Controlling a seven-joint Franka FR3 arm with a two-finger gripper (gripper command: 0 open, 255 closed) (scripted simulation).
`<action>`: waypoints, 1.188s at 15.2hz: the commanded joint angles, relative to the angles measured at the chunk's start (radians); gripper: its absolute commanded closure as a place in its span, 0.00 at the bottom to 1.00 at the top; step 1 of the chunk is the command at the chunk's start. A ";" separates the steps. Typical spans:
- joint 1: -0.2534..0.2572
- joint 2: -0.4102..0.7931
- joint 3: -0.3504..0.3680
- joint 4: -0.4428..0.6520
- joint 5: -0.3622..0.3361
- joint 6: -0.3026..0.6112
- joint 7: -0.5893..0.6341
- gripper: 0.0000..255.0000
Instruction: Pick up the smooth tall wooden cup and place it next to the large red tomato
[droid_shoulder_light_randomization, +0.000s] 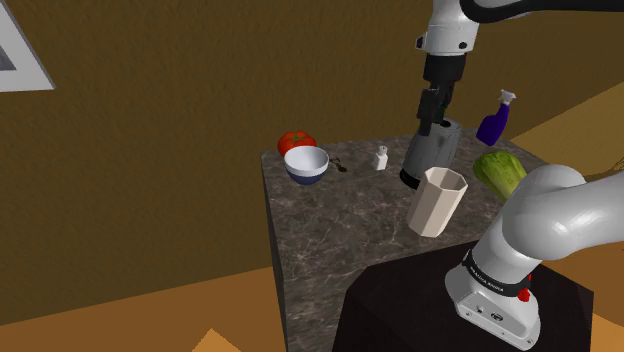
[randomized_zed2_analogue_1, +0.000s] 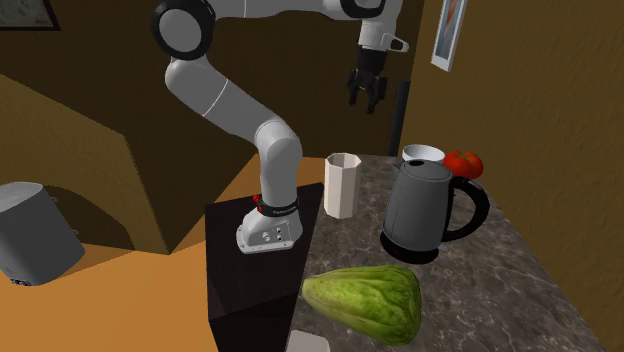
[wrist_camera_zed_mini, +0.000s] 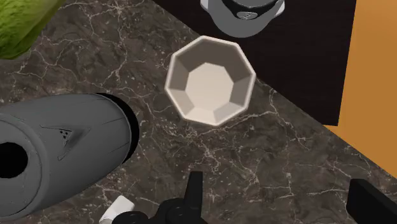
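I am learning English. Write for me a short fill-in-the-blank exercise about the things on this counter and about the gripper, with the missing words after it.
1. The pale faceted cup stands upright on the marble counter, close beside the grey ____.
2. The red tomato lies next to a blue ____ with a white inside.
3. The gripper hangs in the air above the counter, and its open fingers hold ____.

Missing words: kettle; bowl; nothing.
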 joint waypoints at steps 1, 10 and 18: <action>0.000 0.000 0.000 0.000 0.000 0.000 0.000 0.00; -0.055 -0.263 0.036 -0.396 0.024 0.156 0.135 0.00; -0.060 -0.332 0.049 -0.555 0.036 0.250 0.162 0.00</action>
